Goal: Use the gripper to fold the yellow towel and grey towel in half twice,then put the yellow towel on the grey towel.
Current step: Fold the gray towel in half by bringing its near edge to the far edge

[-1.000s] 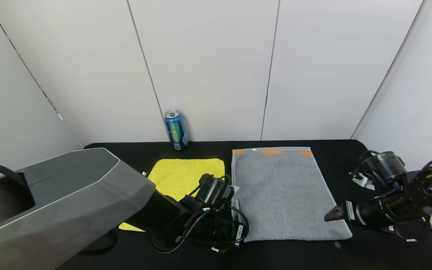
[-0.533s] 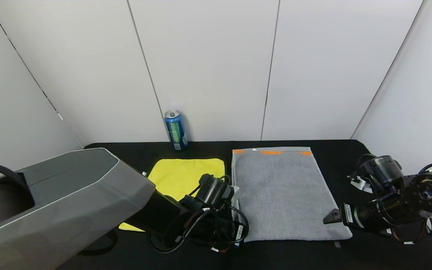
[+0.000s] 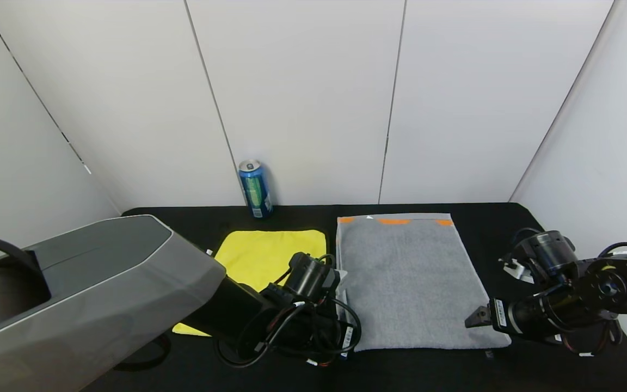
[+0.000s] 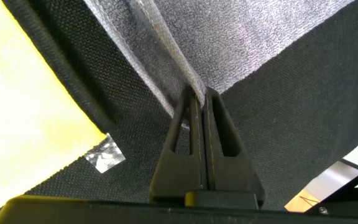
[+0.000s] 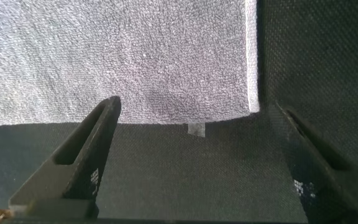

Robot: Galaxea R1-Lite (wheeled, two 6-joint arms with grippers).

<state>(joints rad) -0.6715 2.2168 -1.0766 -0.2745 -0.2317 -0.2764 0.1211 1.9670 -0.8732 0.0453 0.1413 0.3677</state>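
Your left tool is pressed together on the near left corner of the grey towel, pinching the lighter border band right at the hem; in the left wrist view the two fingers meet with the cloth edge caught between their tips. Just beside that tool, on its outer side, lies the yellow towel, flat on the black worktop, its plain yellow edge running close along the grey towel's left edge without overlapping it. A small silvery scrap lies on the worktop between the two cloths, near the tool.

Your right tool is spread wide and hangs low at the grey towel's near right corner. In the right wrist view that corner sits between the two fingers, with the tips reaching just past the towel's near hem and not touching it; a small white tag pokes out from under the hem. The grey towel lies flat, folded over in two layers, its orange marks at the end farthest from both tools. A blue can stands upright at the back wall, well beyond the left tool.
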